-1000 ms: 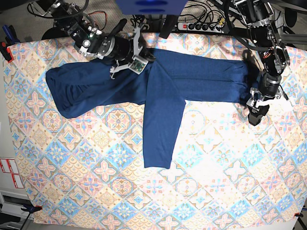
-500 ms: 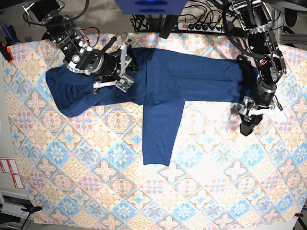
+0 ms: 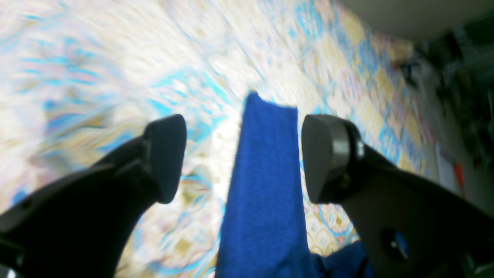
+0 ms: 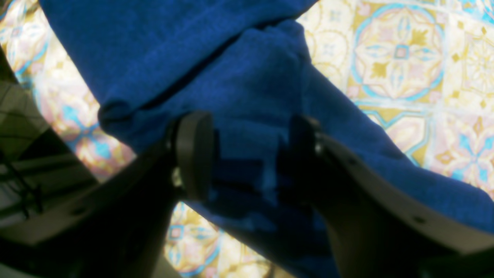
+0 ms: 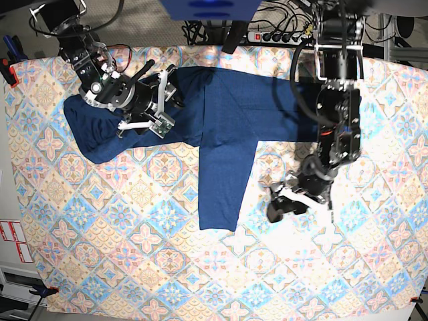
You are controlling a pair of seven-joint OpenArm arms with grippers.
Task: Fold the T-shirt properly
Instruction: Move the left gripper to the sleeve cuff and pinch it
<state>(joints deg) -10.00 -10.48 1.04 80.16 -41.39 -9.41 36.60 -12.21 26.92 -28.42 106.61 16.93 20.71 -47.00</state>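
I see the T-shirt (image 5: pixel 221 114) lying across the far half of the tablecloth (image 5: pixel 134 267), one sleeve folded down toward me; most folding, I judge, is left. My right gripper (image 4: pixel 247 154) hangs open above the cloth near the shirt's end. My left gripper (image 3: pixel 241 158) hovers over bare cloth beside the sleeve, jaws wide and empty.

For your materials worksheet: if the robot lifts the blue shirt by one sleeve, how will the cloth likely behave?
The shirt will probably droop and trail rather than hold shape, since it lies limp with soft creases on the tablecloth. It looks light for its size. The knit seems unlikely to slip: it lies in folds below the open right gripper fingers.
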